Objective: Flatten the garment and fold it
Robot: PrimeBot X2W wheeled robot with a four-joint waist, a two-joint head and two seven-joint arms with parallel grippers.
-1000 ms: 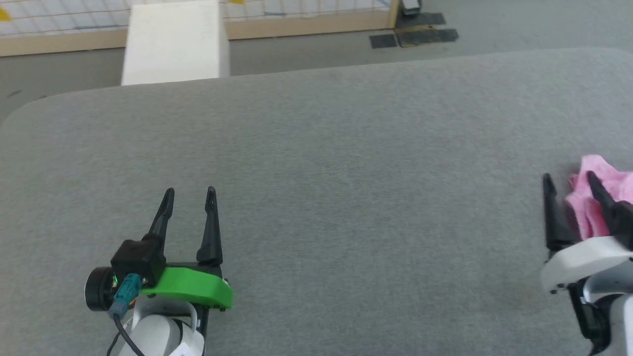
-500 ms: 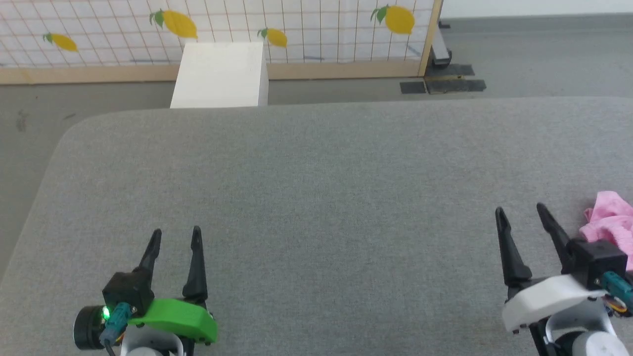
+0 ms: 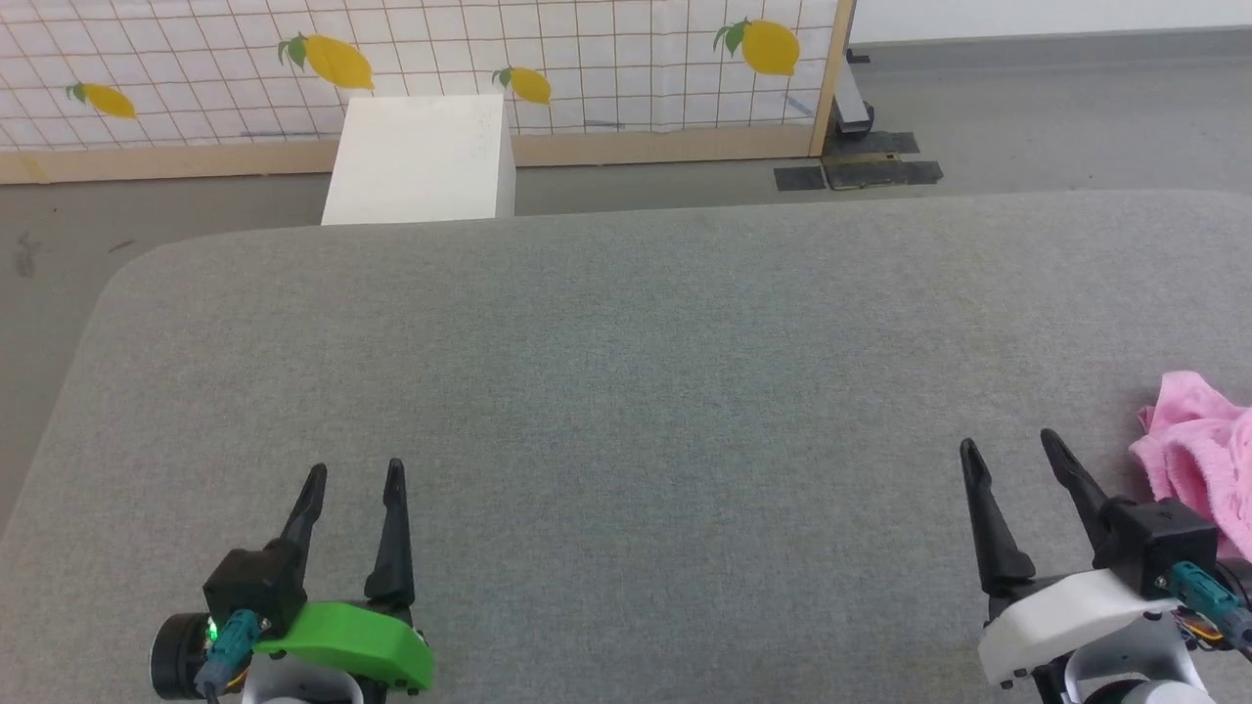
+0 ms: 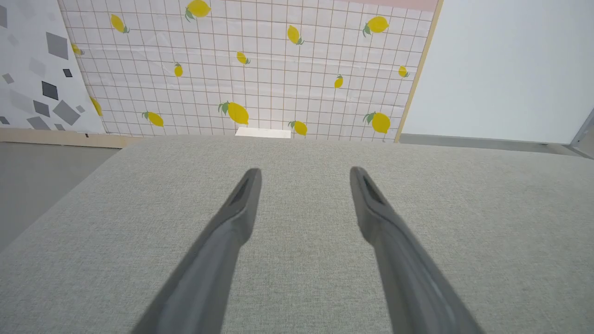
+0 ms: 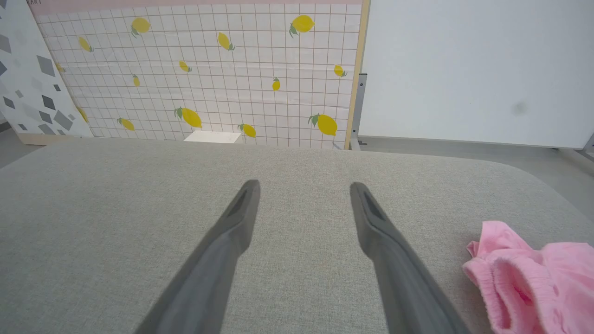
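Head view: I see the left end effector (image 3: 354, 471) at lower left and the right end effector (image 3: 1008, 442) at lower right, both released, fingers parted over the grey cloth worktop (image 3: 626, 372); garment (image 3: 1198, 455) lies bunched at the worktop's right edge, just beside the right end effector, not touching it; white box (image 3: 416, 161) stands beyond, before a lemon-print screen (image 3: 587, 59).
Left wrist view: a grey-patterned panel (image 4: 28, 69) adjoins the screen.
Right wrist view: garment's gathered edge shows at lower right; white wall (image 5: 464, 69) behind.
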